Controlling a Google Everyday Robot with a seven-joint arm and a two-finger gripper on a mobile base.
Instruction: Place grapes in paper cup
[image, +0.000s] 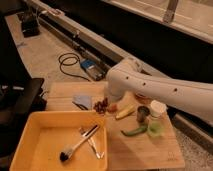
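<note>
Yellow tray (25, 135): it is sitting at the near left corner of the desk, and its right wall is ending about halfway across. A black-tipped brush (67, 154) and a shiny metal tool (95, 145) are lying inside.
Desk (150, 152): bare wood is showing at the near right, from the tray out to the front and right edges.
Green pepper (134, 131): it is lying behind that bare wood.
Green cup (155, 129): it is standing just right of the pepper.
Metal cup (143, 114): it is standing just behind the pepper.
Paper cup (158, 107): it is standing upright just right of the metal cup, with the arm passing close behind.
Banana (125, 112): it is lying between the grapes and the metal cup.
Grapes (101, 107): they are just behind the tray, well apart from the paper cup. An orange fruit (113, 107) is sitting just beside them.
Gripper (105, 100): it is hanging right over the grapes. I cannot tell if it is spread or pinching.
Blue cloth (82, 101): it is lying left of the grapes.
White arm (160, 90): it is reaching in from the right and covering the far right of the desk.
Floor: a black cable (67, 62) and a blue box (92, 67) are lying beyond the far edge.
</note>
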